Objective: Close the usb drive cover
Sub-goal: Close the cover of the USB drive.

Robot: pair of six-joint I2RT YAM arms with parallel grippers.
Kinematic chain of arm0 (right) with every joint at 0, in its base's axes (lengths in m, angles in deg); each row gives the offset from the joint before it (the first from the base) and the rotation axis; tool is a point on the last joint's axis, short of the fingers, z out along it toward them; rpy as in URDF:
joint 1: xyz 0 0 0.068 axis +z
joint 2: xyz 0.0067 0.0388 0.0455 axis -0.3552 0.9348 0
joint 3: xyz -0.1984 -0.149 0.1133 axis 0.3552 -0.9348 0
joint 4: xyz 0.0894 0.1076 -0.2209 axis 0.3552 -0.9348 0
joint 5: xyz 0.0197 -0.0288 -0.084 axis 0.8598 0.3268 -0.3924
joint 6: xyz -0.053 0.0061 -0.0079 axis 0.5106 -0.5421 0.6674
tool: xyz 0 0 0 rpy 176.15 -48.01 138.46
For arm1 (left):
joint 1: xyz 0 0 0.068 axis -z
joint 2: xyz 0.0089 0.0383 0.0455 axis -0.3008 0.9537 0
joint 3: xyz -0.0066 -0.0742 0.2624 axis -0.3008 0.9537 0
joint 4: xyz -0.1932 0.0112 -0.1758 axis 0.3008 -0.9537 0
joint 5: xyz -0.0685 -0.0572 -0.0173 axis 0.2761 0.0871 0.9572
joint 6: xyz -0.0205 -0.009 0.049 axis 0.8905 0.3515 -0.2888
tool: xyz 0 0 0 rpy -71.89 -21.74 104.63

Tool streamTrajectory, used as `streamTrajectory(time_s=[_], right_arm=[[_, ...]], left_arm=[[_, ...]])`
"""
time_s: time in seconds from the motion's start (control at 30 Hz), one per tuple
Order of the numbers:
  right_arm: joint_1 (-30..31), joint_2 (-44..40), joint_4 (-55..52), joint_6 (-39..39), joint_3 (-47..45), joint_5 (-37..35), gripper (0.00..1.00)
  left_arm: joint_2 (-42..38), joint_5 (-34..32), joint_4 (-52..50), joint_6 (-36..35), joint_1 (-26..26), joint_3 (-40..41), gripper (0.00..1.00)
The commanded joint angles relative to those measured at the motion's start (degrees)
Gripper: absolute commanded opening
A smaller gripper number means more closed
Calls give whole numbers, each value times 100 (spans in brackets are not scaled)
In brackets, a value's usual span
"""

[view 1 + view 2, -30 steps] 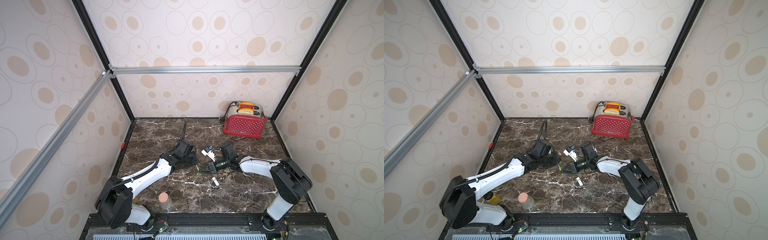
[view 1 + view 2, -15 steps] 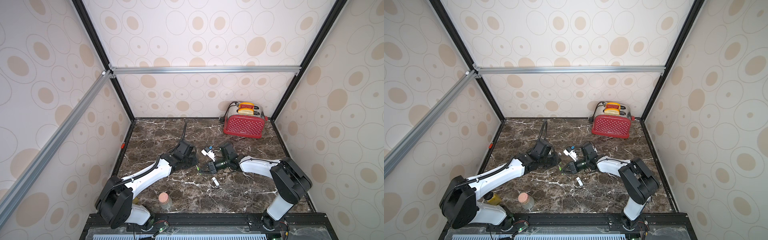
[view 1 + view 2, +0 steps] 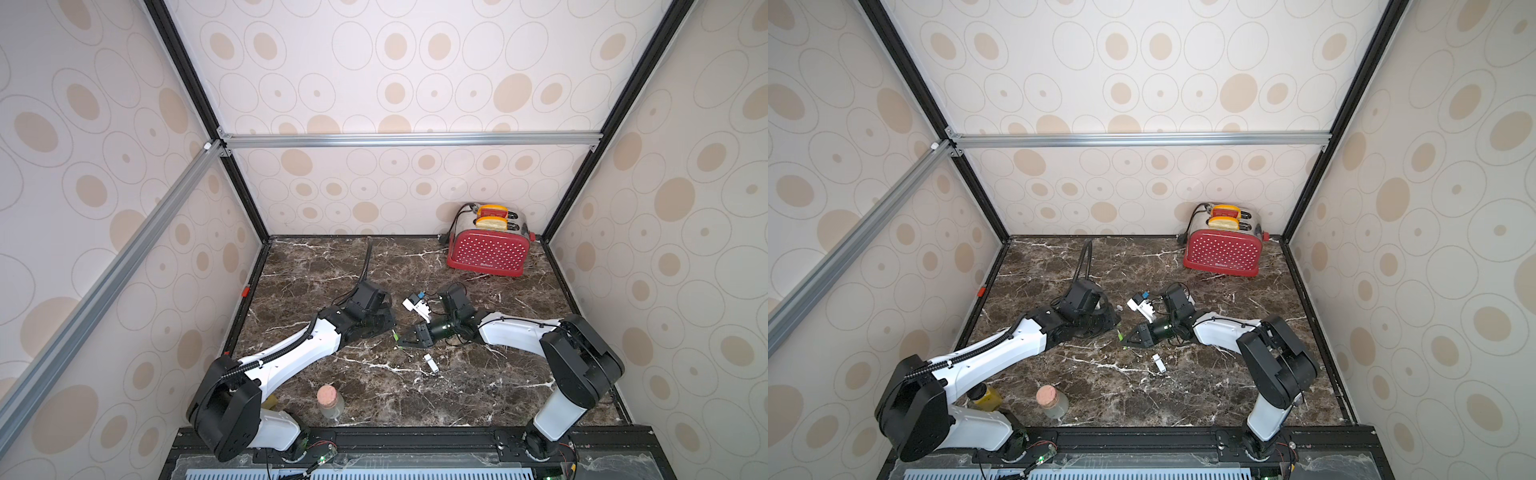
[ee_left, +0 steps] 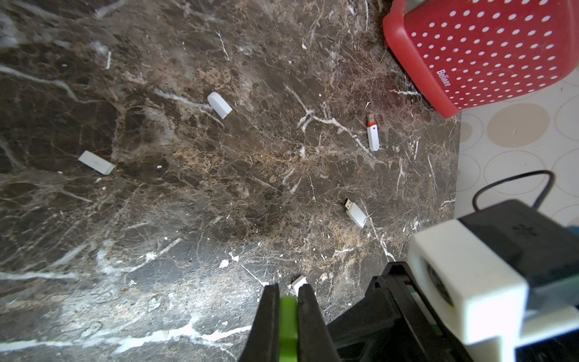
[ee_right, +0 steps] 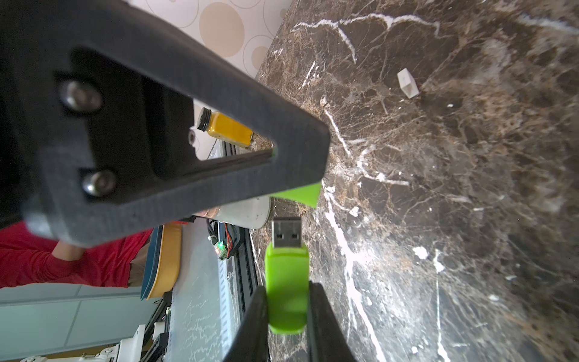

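My right gripper [image 5: 286, 286] is shut on a green usb drive [image 5: 285, 301], whose bare metal plug [image 5: 286, 232] sticks out ahead of the fingers. My left gripper [image 4: 288, 290] is shut on the green cover [image 4: 288, 319]. From the right wrist the cover [image 5: 302, 194] peeks out under the left finger, just ahead of the plug and slightly off to one side, not touching it. In both top views the two grippers meet tip to tip at mid-table, left [image 3: 392, 331] and right [image 3: 401, 341].
A red toaster [image 3: 488, 247] stands at the back right. A white drive [image 3: 431, 363] lies just in front of the grippers. A corked jar [image 3: 330, 401] and a yellow bottle [image 3: 986, 397] stand near the front. Loose white drives [image 4: 372, 133] and caps [image 4: 219, 105] lie scattered.
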Motion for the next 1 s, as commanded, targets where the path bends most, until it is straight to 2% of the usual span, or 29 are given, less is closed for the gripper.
streamTrajectory(time_s=[0.0, 0.97], right_arm=[[24, 28, 3, 44, 62, -8, 0], [9, 109, -92, 88, 217, -56, 0]], left_arm=[[-93, -116, -61, -18, 39, -10, 0], [-67, -66, 77, 55, 134, 150, 0]])
